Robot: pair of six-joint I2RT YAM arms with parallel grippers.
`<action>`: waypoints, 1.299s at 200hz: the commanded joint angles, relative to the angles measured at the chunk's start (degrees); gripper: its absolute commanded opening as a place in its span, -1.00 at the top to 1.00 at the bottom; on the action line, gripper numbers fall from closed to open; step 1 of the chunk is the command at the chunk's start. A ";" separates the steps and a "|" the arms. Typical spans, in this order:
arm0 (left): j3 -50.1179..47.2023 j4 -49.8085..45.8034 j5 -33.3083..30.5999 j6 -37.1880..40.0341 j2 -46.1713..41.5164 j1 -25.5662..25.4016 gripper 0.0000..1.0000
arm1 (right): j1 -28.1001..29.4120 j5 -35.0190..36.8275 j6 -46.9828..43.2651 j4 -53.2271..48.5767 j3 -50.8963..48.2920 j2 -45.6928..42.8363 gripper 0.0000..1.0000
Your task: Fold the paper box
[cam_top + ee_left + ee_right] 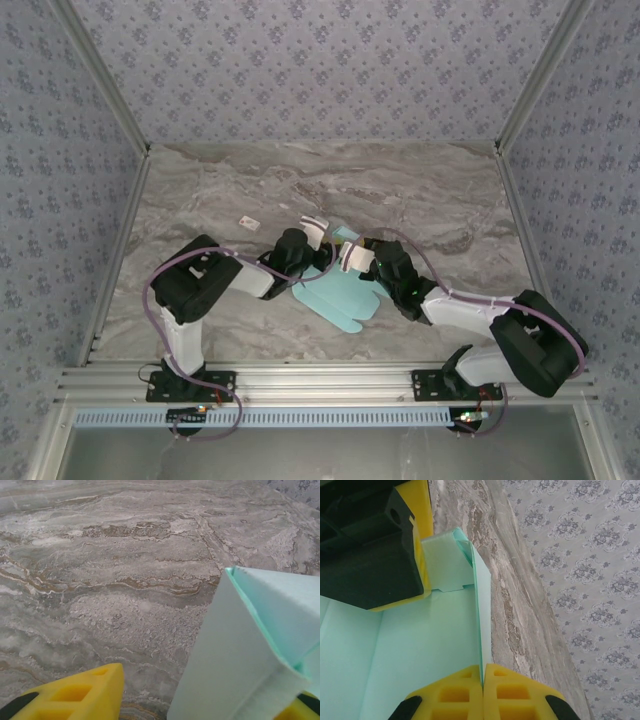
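The paper box [340,300] lies on the marble-patterned desk [420,190] at the middle of the overhead frame. It is a partly folded light blue sheet, with its rounded flaps spread flat toward the bottom of the frame and its upper part raised between the two arms.

The right fingers [515,692] are closed, pinching the thin edge of an upright panel of the box. In the right wrist view the panel rises from between the two yellow pads at the bottom centre. The flat blue sheet spreads to its left and a small raised flap stands at the top.

The left fingers [75,697] stand apart and grip nothing. In the left wrist view one yellow pad sits at the lower left on its own over bare desk. The other peeks out at the lower right corner behind a folded, raised corner of the box [240,660].

A tiny white tag [249,222] lies on the desk up and left of the box, apart from it.
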 commanded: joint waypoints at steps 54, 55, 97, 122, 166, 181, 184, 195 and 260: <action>-1.54 2.61 -3.61 1.88 -2.68 2.45 -0.20 | 0.12 -3.35 2.06 -4.82 -0.53 -0.91 1.00; -1.59 2.61 -3.64 1.88 -2.72 2.52 -0.20 | 0.12 -3.35 2.08 -4.82 -0.53 -0.88 1.00; -2.31 3.78 -3.44 1.70 -3.36 2.78 -0.36 | 0.10 -3.43 2.06 -5.00 -0.49 -0.84 1.00; -2.60 4.40 -1.39 1.77 -3.87 3.00 -0.42 | -0.04 -3.44 2.10 -5.00 -0.33 -0.50 1.00; -3.01 5.22 1.66 1.80 -4.93 3.55 -0.52 | -0.11 -3.44 1.99 -5.12 -0.16 -0.14 1.00; -2.86 5.24 2.55 1.80 -5.21 3.51 -0.54 | -0.06 -3.44 2.02 -5.17 -0.09 -0.17 1.00; -2.87 5.23 2.73 1.80 -5.21 3.53 -0.54 | -0.06 -3.37 2.02 -5.19 -0.09 -0.19 1.00; -2.73 5.06 3.32 1.88 -5.30 3.57 -0.55 | -0.08 -3.44 2.00 -5.19 -0.03 -0.24 1.00; -1.60 2.76 2.66 2.15 -5.38 3.63 -0.41 | -0.13 -3.35 1.93 -5.25 -0.03 -0.27 1.00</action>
